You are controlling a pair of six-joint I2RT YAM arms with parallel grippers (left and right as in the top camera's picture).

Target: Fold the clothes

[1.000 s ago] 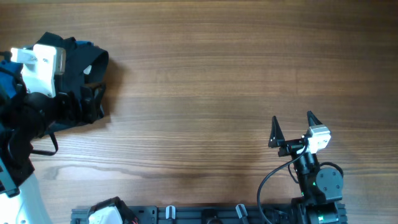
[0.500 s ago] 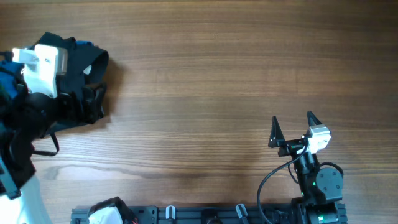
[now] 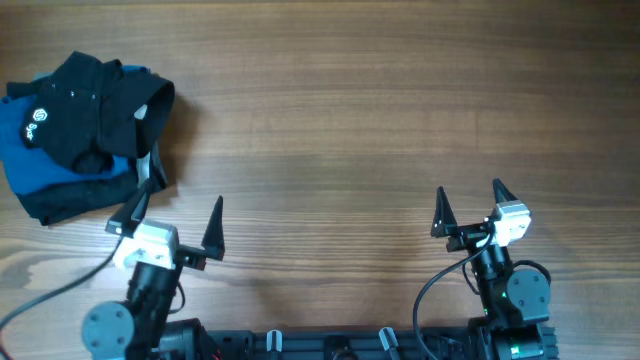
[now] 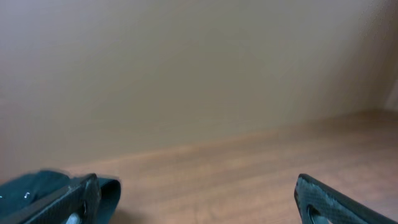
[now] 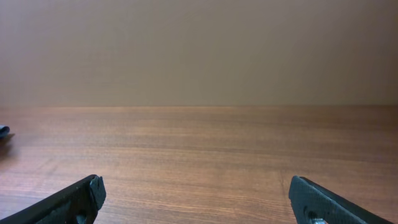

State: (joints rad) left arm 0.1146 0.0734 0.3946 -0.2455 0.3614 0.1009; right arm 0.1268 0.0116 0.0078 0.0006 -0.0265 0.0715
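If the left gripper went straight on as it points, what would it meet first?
Likely the far wall; the left gripper points about level, well above the table.

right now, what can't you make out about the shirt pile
Overhead: the black shirt is bunched, its sleeves and collar lost in folds; its white logo is too small to read.
Overhead: the blue garment lies mostly under the black shirt.
Left wrist: the shirt is only a blurred dark sliver at the bottom edge.
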